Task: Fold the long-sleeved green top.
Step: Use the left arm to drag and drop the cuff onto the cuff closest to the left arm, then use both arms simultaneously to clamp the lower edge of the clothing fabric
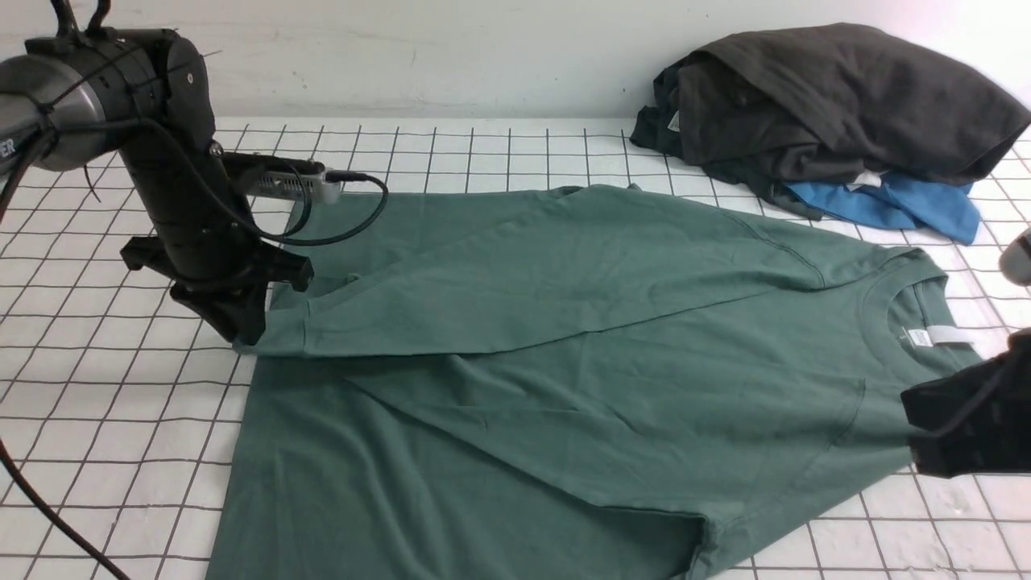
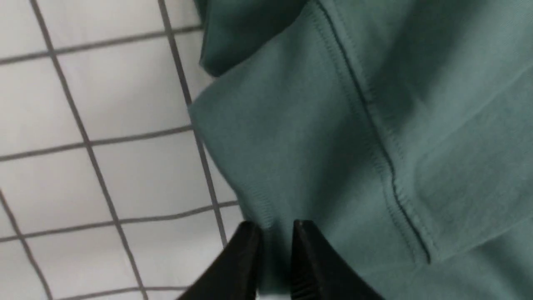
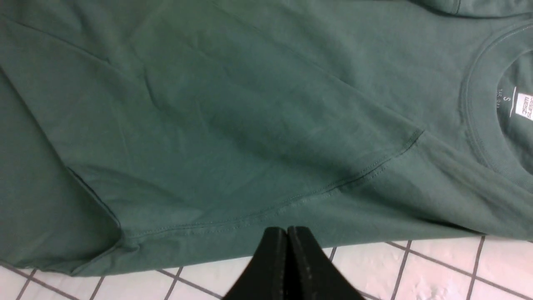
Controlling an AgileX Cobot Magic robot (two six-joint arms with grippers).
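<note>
Left tool point(image 2: 275, 231) slightly apart over cuff point(image 2: 283, 137) of the green long-sleeved top point(image 1: 564, 338), right tool point(image 3: 286, 235) closed at its edge; I reckon cuff cd snag on lift-off, undoing sleeve fold.

**Size letter inside the collar**

Inside the neckline of the green long-sleeved top point(image 3: 250, 104), a printed letter "S" point(image 3: 506, 98) is legible. The white neck label point(image 3: 524, 106) carries print too blurred to read. The left arm point(image 1: 48, 89) shows the cut-off letters "ER".

Our right gripper point(image 1: 962, 419) a dark blur at the front view's edge, top point(image 1: 564, 362) bottom out of frame, blue garment point(image 1: 894, 201) mostly under dark garment point(image 1: 830, 97).
</note>
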